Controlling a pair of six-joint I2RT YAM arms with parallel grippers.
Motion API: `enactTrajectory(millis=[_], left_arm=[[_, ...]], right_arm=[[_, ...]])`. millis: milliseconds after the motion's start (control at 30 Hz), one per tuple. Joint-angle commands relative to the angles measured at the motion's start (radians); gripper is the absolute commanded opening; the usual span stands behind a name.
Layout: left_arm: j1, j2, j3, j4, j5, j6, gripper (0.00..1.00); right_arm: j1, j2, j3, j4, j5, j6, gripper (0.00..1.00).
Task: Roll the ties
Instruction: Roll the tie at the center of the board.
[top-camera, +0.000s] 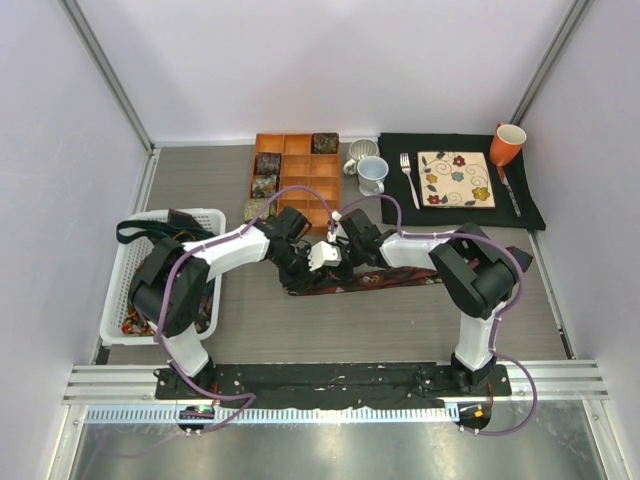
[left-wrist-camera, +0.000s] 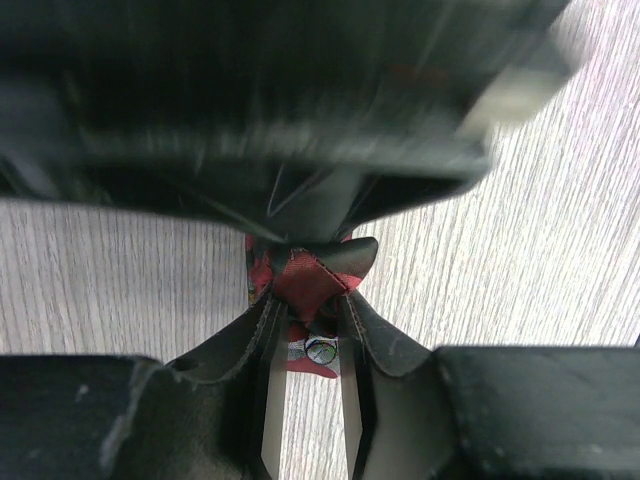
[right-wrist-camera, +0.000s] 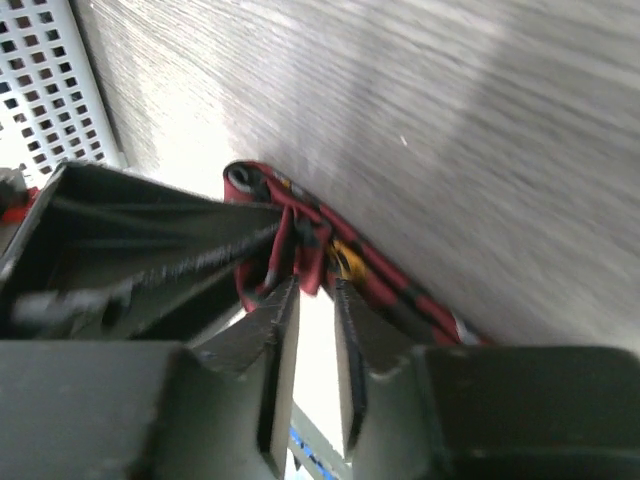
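A maroon patterned tie (top-camera: 390, 277) lies stretched across the table's middle, its left end lifted between both grippers. My left gripper (top-camera: 312, 258) is shut on the tie's end; in the left wrist view the fingertips (left-wrist-camera: 308, 300) pinch folded red fabric (left-wrist-camera: 300, 272). My right gripper (top-camera: 336, 250) faces it and is opening at the same end (right-wrist-camera: 315, 285), with the tie (right-wrist-camera: 395, 290) trailing away to the right. Several rolled ties (top-camera: 267, 163) sit in an orange divided box (top-camera: 310, 185). More loose ties (top-camera: 170, 228) lie in the white basket (top-camera: 118, 275).
Behind the grippers stand two pale mugs (top-camera: 370, 175). At the back right a black placemat (top-camera: 525, 208) holds a flowered square plate (top-camera: 455, 180), a fork (top-camera: 408, 180), a knife (top-camera: 510, 190) and an orange mug (top-camera: 507, 145). The basket is at the far left.
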Motion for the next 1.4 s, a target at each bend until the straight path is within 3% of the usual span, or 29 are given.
enactTrajectory(millis=[0,167,367,633,833,967,1167,1233,1367], left_arm=[[-0.002,0.036,-0.016,-0.025,-0.029,0.026,0.27],[-0.002,0.042,-0.013,-0.031,-0.023,0.03,0.27],[-0.002,0.048,-0.013,-0.033,-0.021,0.036,0.26],[-0.002,0.063,-0.009,-0.036,-0.025,0.044,0.26],[-0.002,0.068,-0.004,-0.038,-0.021,0.044,0.26],[-0.002,0.071,-0.003,-0.036,-0.023,0.039,0.26],[-0.001,0.071,-0.003,-0.038,-0.023,0.039,0.27],[0.005,0.054,-0.012,-0.028,-0.015,0.036,0.32],[0.045,-0.01,-0.035,-0.004,0.021,0.026,0.53]], right_arm=[[-0.015,-0.096,-0.043,0.036,-0.004,0.035,0.29],[-0.024,-0.119,-0.12,0.252,-0.061,0.116,0.39],[-0.021,-0.065,-0.154,0.439,-0.105,0.226,0.4],[-0.029,-0.125,-0.179,0.387,-0.104,0.187,0.4],[-0.022,-0.064,-0.148,0.364,-0.098,0.162,0.39],[-0.016,-0.035,-0.119,0.329,-0.088,0.138,0.33],[-0.015,-0.003,-0.111,0.262,-0.071,0.075,0.01],[-0.013,0.008,-0.103,0.226,-0.07,0.041,0.01],[-0.015,0.01,-0.097,0.176,-0.039,-0.01,0.01]])
